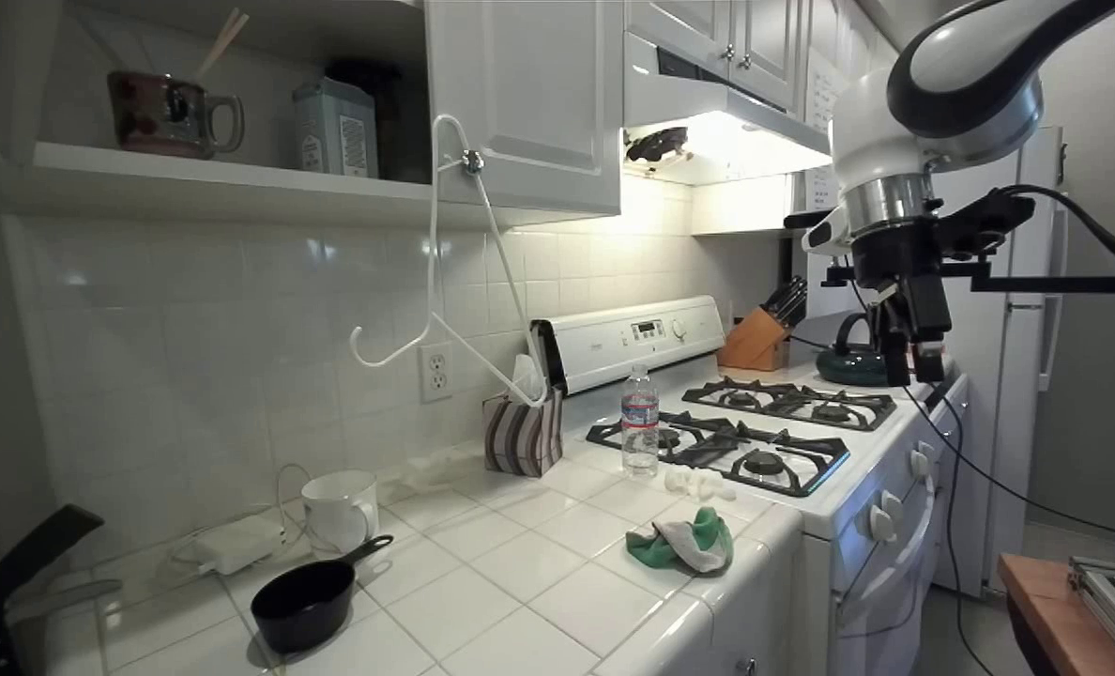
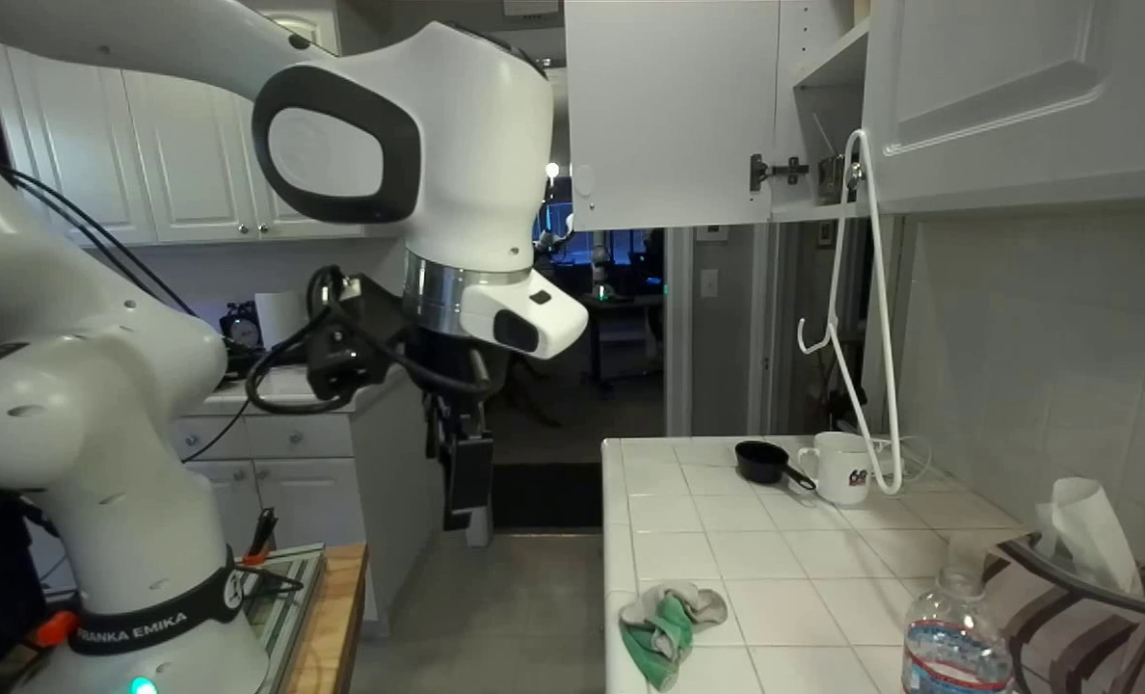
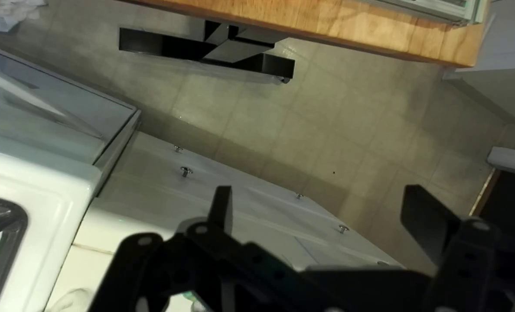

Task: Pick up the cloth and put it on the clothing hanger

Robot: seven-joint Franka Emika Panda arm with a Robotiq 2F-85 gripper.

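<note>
In an exterior view, at left the hanger [image 1: 433,242] hangs bare from a knob [image 1: 472,162], then the green cloth [image 1: 692,545] lies on the table [image 1: 501,556], and at right my claw [image 1: 913,369] has jaws apart, holding nothing, so picking and hanging both remain.

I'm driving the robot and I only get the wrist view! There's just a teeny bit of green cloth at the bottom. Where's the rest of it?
Observer: The cloth lies crumpled on the tiled counter, close to the front edge. Both exterior views show it.
Operator: And where's the clothing hanger? I don't see it anywhere!
Observer: It hangs from the knob of a cupboard door, above the counter.
Operator: By its curly hook?
Observer: No, in an exterior view the hook pokes out sideways into the air, lower than the knob.
</note>
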